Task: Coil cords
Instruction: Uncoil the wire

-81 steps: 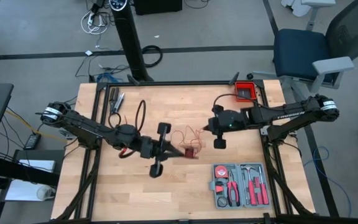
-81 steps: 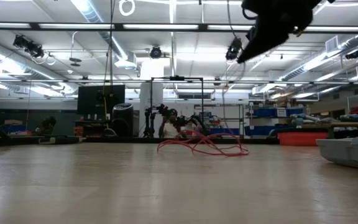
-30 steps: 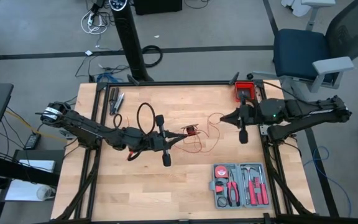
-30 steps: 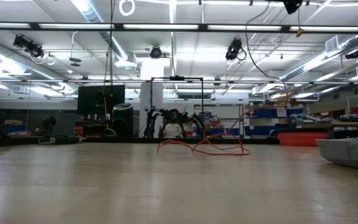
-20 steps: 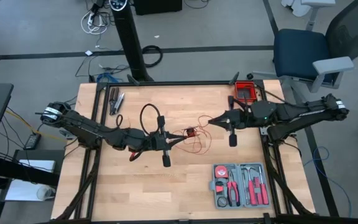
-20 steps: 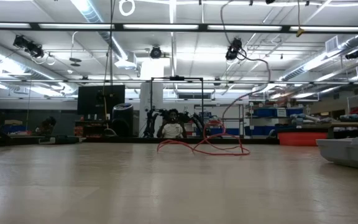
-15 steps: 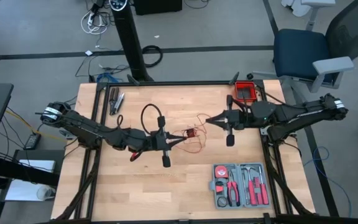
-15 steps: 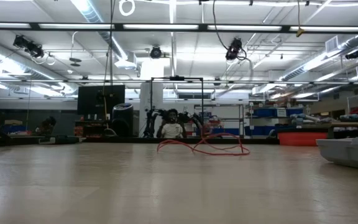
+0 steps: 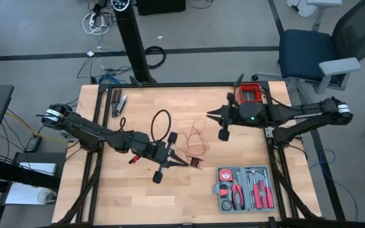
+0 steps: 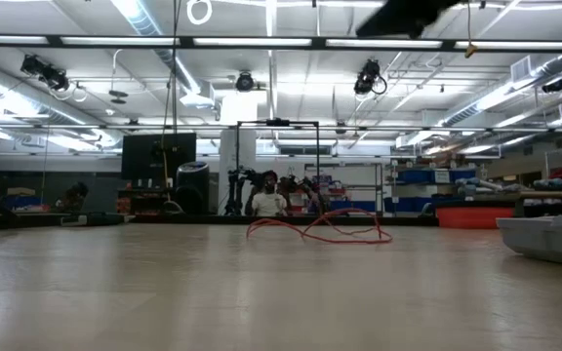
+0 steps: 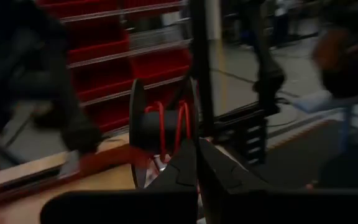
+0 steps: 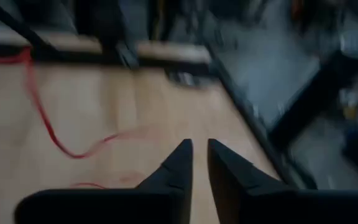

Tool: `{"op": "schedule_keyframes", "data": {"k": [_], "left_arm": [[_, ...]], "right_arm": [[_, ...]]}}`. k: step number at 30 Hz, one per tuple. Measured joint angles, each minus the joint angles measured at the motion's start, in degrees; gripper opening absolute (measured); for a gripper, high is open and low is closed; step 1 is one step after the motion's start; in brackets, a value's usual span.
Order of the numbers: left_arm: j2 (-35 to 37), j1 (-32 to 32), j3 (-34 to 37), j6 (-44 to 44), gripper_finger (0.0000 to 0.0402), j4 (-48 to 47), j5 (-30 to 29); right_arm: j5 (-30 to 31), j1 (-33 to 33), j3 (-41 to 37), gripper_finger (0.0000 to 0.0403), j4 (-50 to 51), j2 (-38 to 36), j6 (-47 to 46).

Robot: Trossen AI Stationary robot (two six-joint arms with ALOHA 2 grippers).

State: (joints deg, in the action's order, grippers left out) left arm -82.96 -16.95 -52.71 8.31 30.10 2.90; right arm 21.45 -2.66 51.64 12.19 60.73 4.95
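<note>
The thin red cord (image 9: 198, 136) lies in loose loops on the wooden table near its middle; it also shows in the low view (image 10: 320, 229) and the right wrist view (image 12: 42, 118). One end is wound on a small black spool (image 11: 163, 121), which sits at the tip of my left gripper (image 9: 184, 162). That gripper is shut and points level toward the table's right edge. My right gripper (image 9: 210, 114) hovers just right of the loops, pointing left and slightly down. Its fingers (image 12: 185, 155) are a little open with nothing between them. My left gripper (image 11: 197, 146) pinches the spool between its two shut fingertips, at what looks like the lower rim of one flange (image 11: 193, 134). The fingers come in level from the table's left. The spool is held with its axis level, and the wound red cord shows between the flanges.
A grey tool case (image 9: 244, 188) with red-handled tools lies near the front right corner and shows at the low view's right (image 10: 549, 239). A red box (image 9: 251, 95) sits at the far right corner and dark tools (image 9: 118, 104) at the far left. A black cable loop (image 9: 163, 123) arches over my left arm.
My right gripper has moved toward the table's left and let go of the cord, which no longer runs up to it and lies in slack loops. My left gripper has turned and swung toward the near edge, carrying the spool from beside the loops to the near side of them.
</note>
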Motion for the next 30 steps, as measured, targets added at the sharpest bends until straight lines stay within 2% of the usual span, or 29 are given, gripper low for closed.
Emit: {"op": "schedule_keyframes", "data": {"k": [8,11,15,23,30], "left_arm": [[0.00,1.07,0.00,3.81,0.0003,6.16,1.26],[0.00,2.11,0.00,5.40,0.0003,6.94,1.26],[0.00,3.99,0.00,6.19,0.0003,7.32,1.26],[0.00,6.46,0.00,4.02,0.0003,5.33,1.31],[0.00,7.19,0.00,0.96,0.0003,4.73,1.26]], "right_arm": [[-0.02,6.85,0.00,0.0127,22.81,-3.27,-14.05],[-0.03,7.87,0.00,0.0140,29.34,-5.41,-19.59],[-0.45,7.31,0.00,0.0147,32.94,-7.90,-21.58],[-8.83,2.75,0.00,0.0147,29.14,-12.24,-19.78],[-15.81,-3.38,0.00,0.0146,11.35,-10.50,-11.77]]}}
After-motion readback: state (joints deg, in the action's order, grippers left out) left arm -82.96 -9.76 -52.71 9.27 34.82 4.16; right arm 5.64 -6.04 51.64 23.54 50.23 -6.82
